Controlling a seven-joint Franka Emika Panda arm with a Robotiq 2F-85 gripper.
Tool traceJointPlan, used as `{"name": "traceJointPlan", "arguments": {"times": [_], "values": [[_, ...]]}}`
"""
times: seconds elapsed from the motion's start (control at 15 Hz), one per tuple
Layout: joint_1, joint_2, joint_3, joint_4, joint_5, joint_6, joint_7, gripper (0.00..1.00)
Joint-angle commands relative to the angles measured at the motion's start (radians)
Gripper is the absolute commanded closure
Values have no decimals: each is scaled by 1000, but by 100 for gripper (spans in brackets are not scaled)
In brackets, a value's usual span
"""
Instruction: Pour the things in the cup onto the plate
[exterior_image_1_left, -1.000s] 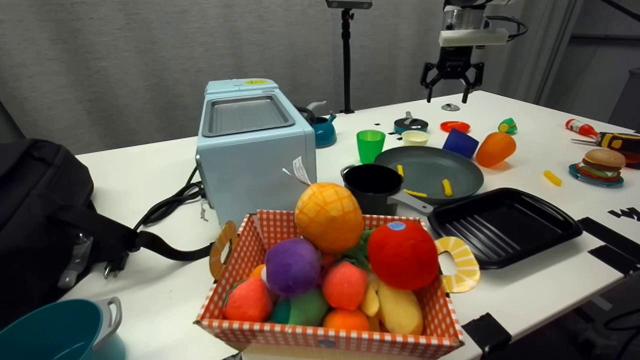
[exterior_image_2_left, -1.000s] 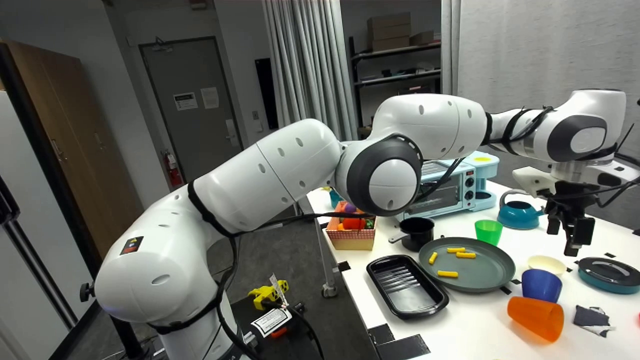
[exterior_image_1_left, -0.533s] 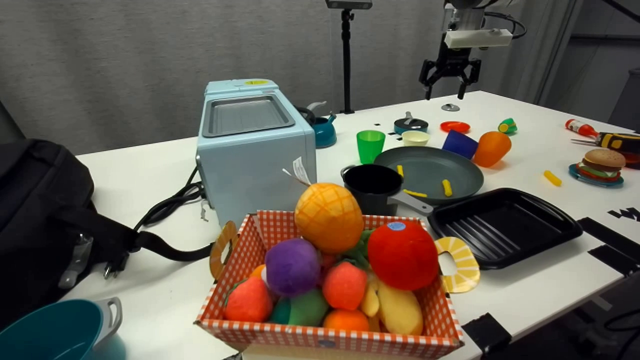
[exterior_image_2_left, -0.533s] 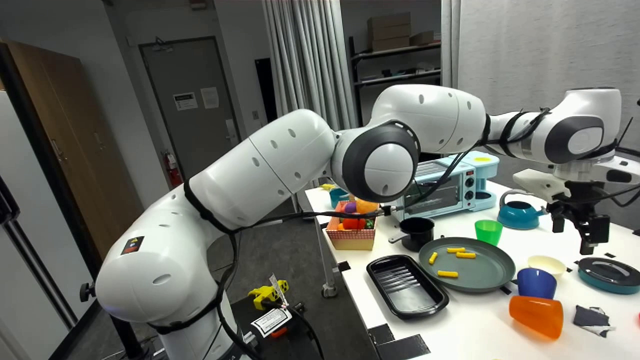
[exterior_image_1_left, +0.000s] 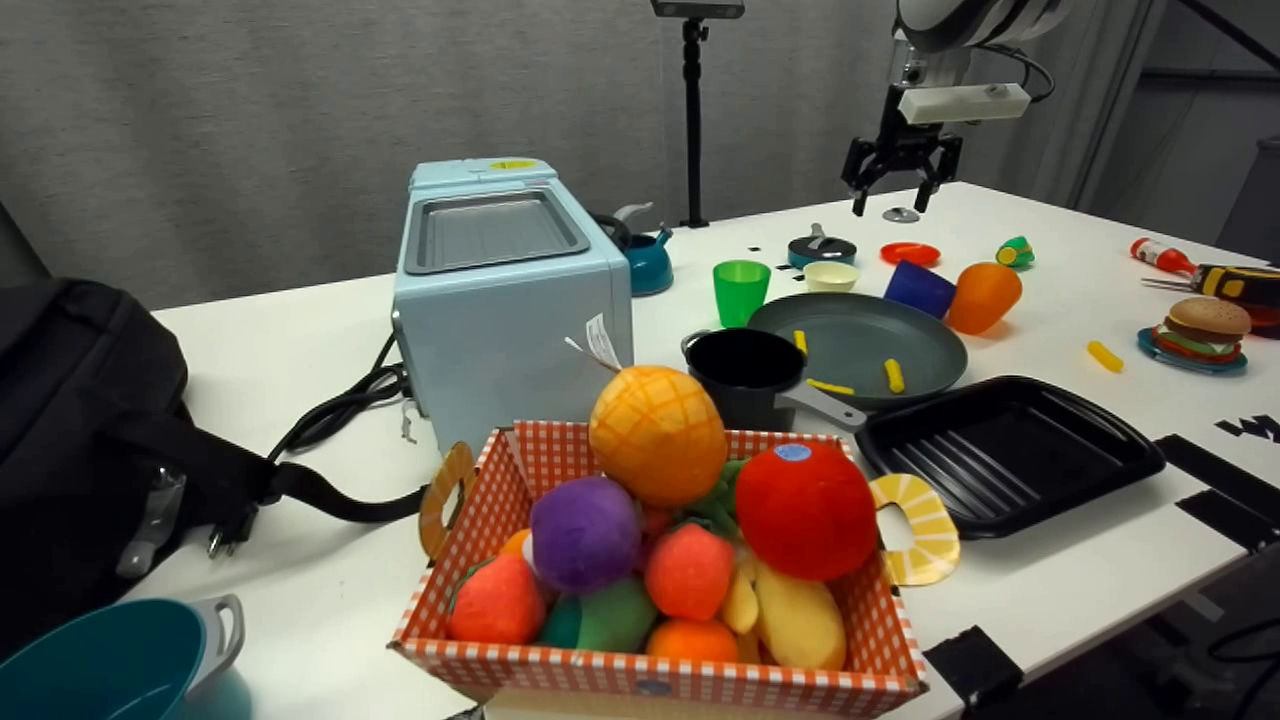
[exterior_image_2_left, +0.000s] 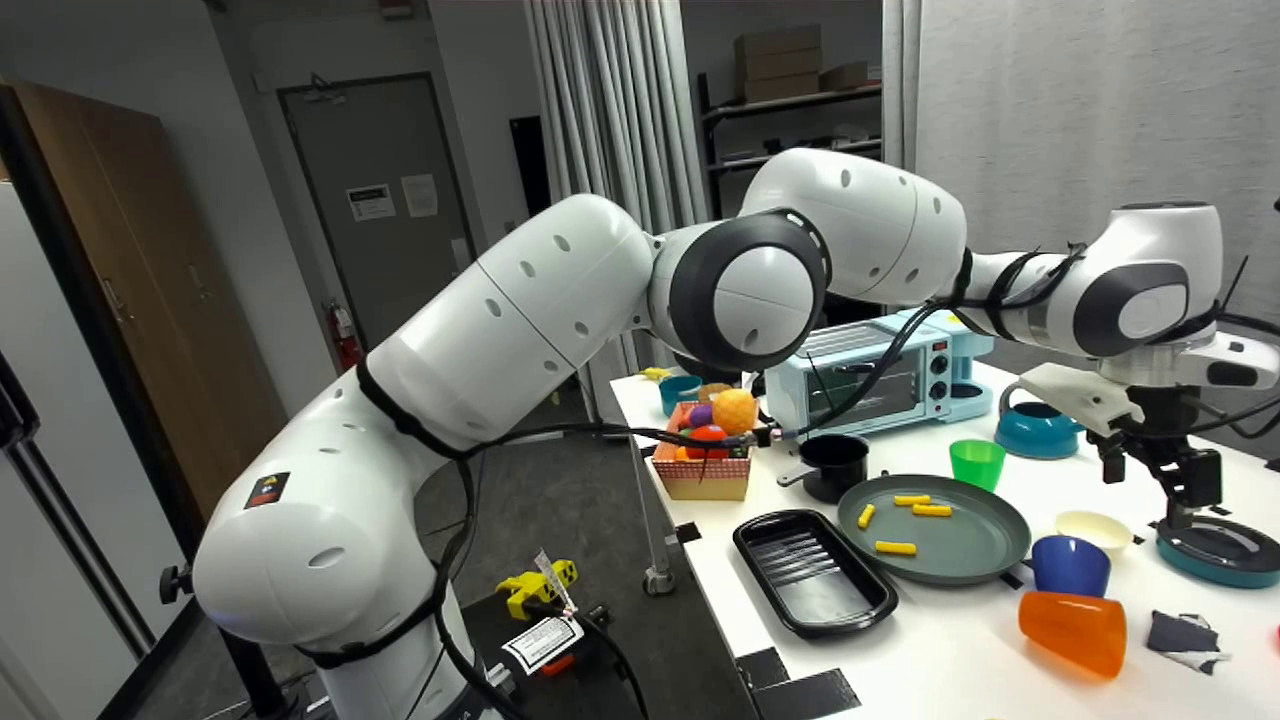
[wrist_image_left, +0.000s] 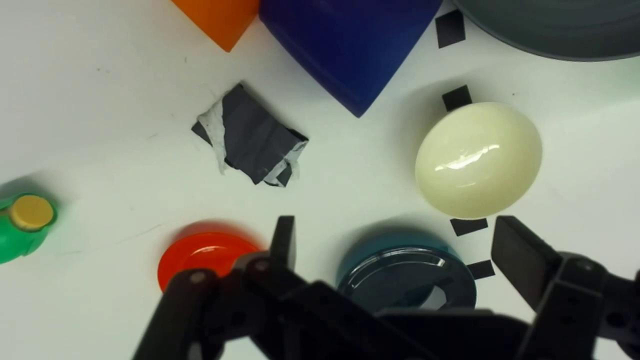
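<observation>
The blue cup (exterior_image_1_left: 920, 288) (exterior_image_2_left: 1072, 566) (wrist_image_left: 350, 45) is tipped beside the plate's rim, close to an orange cup (exterior_image_1_left: 985, 298) (exterior_image_2_left: 1073, 633) (wrist_image_left: 222, 20) that lies on its side. I cannot see into the blue cup. No small orange-red pieces show. The round dark grey plate (exterior_image_1_left: 860, 335) (exterior_image_2_left: 970, 555) (wrist_image_left: 565, 35) bears several yellow sticks (exterior_image_1_left: 893, 375) (exterior_image_2_left: 895, 548). My gripper (exterior_image_1_left: 891, 205) (exterior_image_2_left: 1148, 490) (wrist_image_left: 400, 240) is open with nothing between its fingers. It hangs in the air beyond the blue cup, above the lidded teal pan (exterior_image_2_left: 1218, 551) (wrist_image_left: 410, 280).
A cream bowl (exterior_image_1_left: 829, 277) (exterior_image_2_left: 1094, 532) (wrist_image_left: 479, 160) stands near the blue cup. A green cup (exterior_image_1_left: 741, 293) (exterior_image_2_left: 977, 463), a black pot (exterior_image_1_left: 745, 375) and a black tray (exterior_image_1_left: 1015, 450) surround the plate. A red dish (exterior_image_1_left: 910, 253) (wrist_image_left: 207, 257) lies near the pan.
The gripper has shifted away from the blue cup, and in the last half second it has come down. The orange cup has rolled slightly towards the blue cup, which has settled a little.
</observation>
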Motion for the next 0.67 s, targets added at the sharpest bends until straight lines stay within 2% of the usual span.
{"name": "traceJointPlan", "arguments": {"times": [0.0, 0.6], "values": [[0, -5, 0, -6, 0, 0, -1, 0], [1, -10, 0, -15, 0, 0, -1, 0]]}}
